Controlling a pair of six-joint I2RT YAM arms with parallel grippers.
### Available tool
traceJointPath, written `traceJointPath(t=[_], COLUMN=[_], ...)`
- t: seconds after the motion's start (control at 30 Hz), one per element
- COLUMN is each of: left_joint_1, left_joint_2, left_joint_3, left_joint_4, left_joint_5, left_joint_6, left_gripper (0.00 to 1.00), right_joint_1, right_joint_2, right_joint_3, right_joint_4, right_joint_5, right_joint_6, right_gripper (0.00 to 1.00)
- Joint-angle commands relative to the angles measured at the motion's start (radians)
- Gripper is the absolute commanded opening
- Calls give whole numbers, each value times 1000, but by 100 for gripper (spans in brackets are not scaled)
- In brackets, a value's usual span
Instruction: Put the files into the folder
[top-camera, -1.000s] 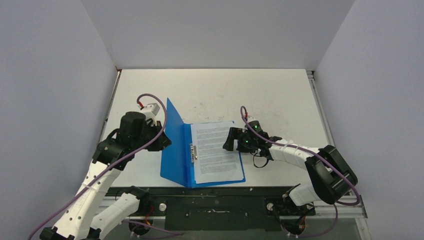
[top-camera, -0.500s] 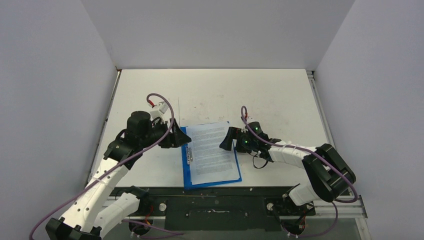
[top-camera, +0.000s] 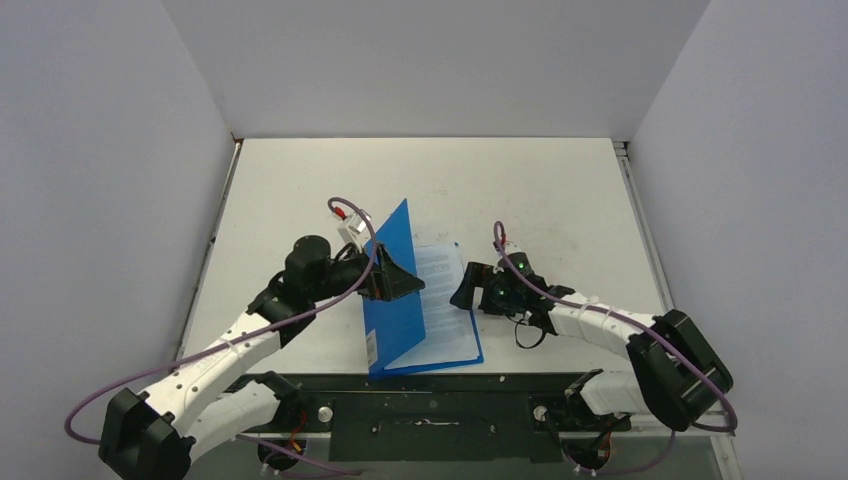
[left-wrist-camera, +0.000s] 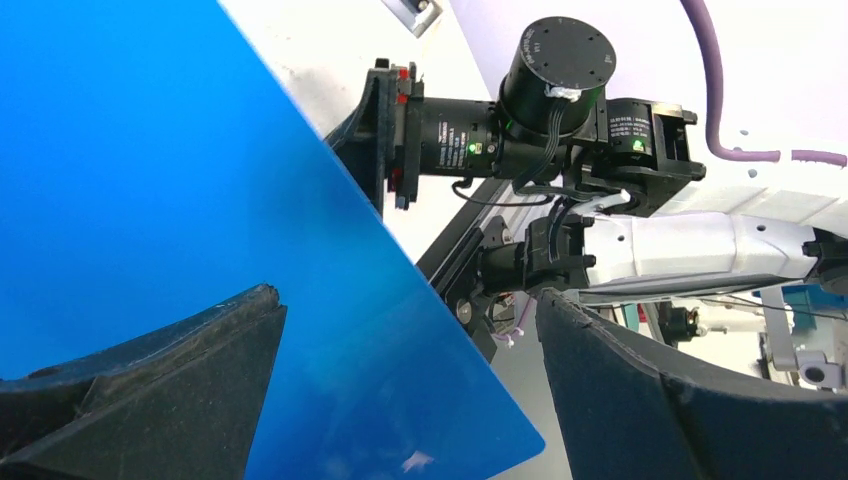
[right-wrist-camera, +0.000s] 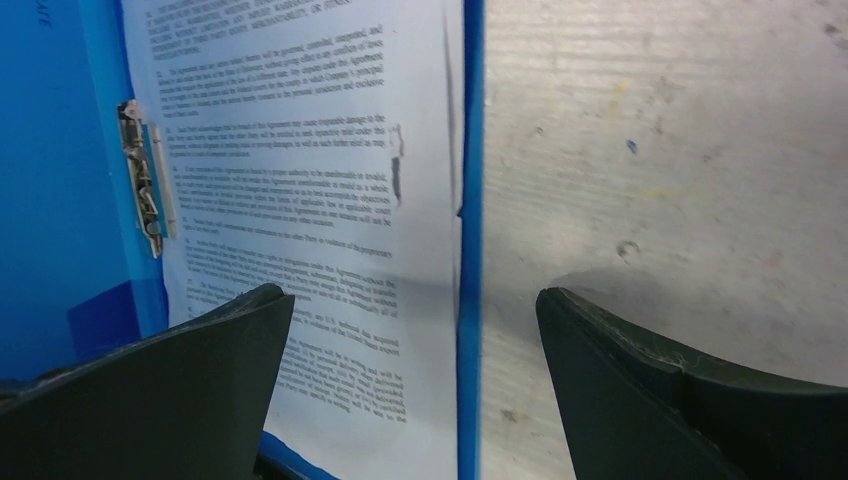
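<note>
On the left, the left gripper (top-camera: 403, 281) reaches in from the side with its fingers spread wide, and the folder's (top-camera: 392, 310) blue cover (left-wrist-camera: 150, 180) stands tilted up on its spine in the gap between them. In the left wrist view the cover leans against one finger (left-wrist-camera: 150, 400), well apart from the other. The folder's back panel lies flat on the white table (top-camera: 540, 200), near its front edge. Inside, a metal clip (right-wrist-camera: 148, 195) sits along the spine, and the files (top-camera: 441, 292) lie on the back panel just beside it, their right edge close to the panel's. They are printed with dense black text, too small to read. A few letters at the blue inner edge may end in "ATE". To the right, the right gripper (top-camera: 463, 288) hangs low over the folder's right edge, its fingers also wide apart and gripping nothing.
</note>
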Motion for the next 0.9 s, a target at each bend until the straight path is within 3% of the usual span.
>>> traceJointPath(t=[0.0, 0.27, 0.6, 0.77, 0.87], left_joint_1=[-89, -214, -257, -266, -269], left_joint_2=[72, 279, 523, 509, 448], left_joint_3=[-3, -26, -12, 53, 124], left_joint_4=[246, 397, 610, 521, 329], left_joint_5=[-83, -237, -217, -217, -280], left_joint_6=[-34, -47, -93, -58, 10], left_gripper=[97, 96, 96, 97, 96], right_joint_1=[5, 2, -4, -3, -3], right_joint_2=[-105, -351, -495, -502, -501], right_joint_3=[-2, 35, 78, 85, 89], right_joint_4=[-159, -385, -476, -467, -449], right_joint_5=[138, 387, 456, 446, 422], right_joint_6=[-1, -12, -17, -29, -37], right_gripper=[98, 99, 99, 99, 99])
